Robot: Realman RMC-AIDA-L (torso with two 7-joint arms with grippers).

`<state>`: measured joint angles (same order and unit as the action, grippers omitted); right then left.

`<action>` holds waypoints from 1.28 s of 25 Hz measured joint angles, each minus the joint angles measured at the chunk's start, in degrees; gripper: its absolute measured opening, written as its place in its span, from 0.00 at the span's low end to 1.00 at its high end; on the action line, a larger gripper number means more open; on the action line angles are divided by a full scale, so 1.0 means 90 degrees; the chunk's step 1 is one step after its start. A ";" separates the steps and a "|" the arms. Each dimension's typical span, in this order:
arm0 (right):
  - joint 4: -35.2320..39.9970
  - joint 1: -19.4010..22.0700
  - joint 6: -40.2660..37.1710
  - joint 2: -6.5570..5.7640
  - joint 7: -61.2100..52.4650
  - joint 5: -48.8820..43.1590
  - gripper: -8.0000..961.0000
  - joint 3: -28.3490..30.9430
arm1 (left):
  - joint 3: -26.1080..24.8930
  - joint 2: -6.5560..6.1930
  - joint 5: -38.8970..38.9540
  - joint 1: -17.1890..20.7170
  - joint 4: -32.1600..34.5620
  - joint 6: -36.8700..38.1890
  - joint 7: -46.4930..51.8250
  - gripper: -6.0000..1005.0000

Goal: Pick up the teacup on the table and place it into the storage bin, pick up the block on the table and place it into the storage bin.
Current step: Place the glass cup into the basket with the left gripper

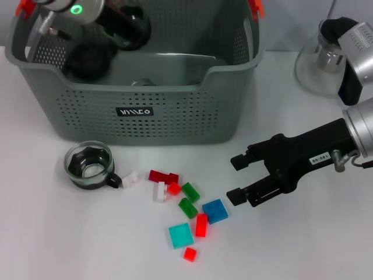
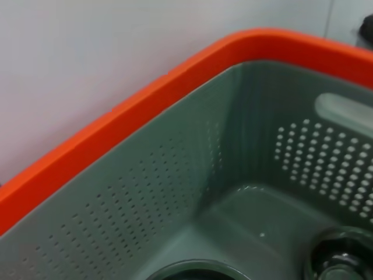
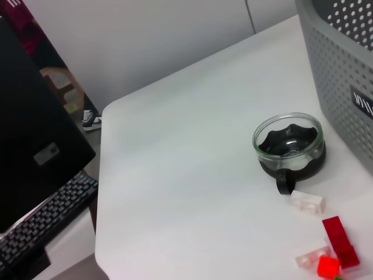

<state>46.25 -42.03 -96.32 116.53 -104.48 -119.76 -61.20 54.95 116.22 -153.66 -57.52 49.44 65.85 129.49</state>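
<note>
Grey storage bin [image 1: 140,111] already held some cups, but your teacup [image 1: 89,165] and the blocks [image 1: 186,210] were on the counter [image 1: 58,245], your right claw [image 1: 235,178] was spread apart beside them, and the left claw's fingers were hidden.

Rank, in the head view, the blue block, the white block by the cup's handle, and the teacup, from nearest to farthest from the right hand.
1. Blue block, just off the right hand, toward the robot's left.
2. White block, mid-table.
3. Teacup, farthest left.
</note>
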 joint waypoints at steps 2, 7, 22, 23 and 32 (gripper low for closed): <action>-0.0002 -0.0005 -0.0001 0.0001 -0.0007 -0.0002 0.96 0.0003 | 0.0040 0.0099 -0.0227 -0.0075 -0.0146 -0.0222 0.0010 0.06; -0.0002 -0.0002 0.0038 0.0006 -0.0010 -0.0004 0.96 0.0001 | 0.0113 0.0264 -0.0618 -0.0179 -0.0376 -0.0559 0.0012 0.06; -0.0002 0.0021 0.0076 0.0037 -0.0007 -0.0004 0.96 -0.0014 | 0.0374 0.0377 -0.0749 -0.0242 -0.0819 -0.1019 0.0052 0.06; -0.0002 0.0022 0.0077 0.0038 -0.0007 -0.0004 0.96 -0.0015 | 0.0379 0.0379 -0.0752 -0.0240 -0.0818 -0.1023 0.0061 0.06; -0.0002 0.0051 0.0131 0.0041 -0.0012 -0.0004 0.96 -0.0016 | 0.0400 0.0426 -0.0759 -0.0202 -0.0772 -0.1072 0.0035 0.07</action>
<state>46.23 -41.57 -95.14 116.89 -104.59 -119.79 -61.35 58.55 120.06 -160.49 -59.33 42.50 56.20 129.81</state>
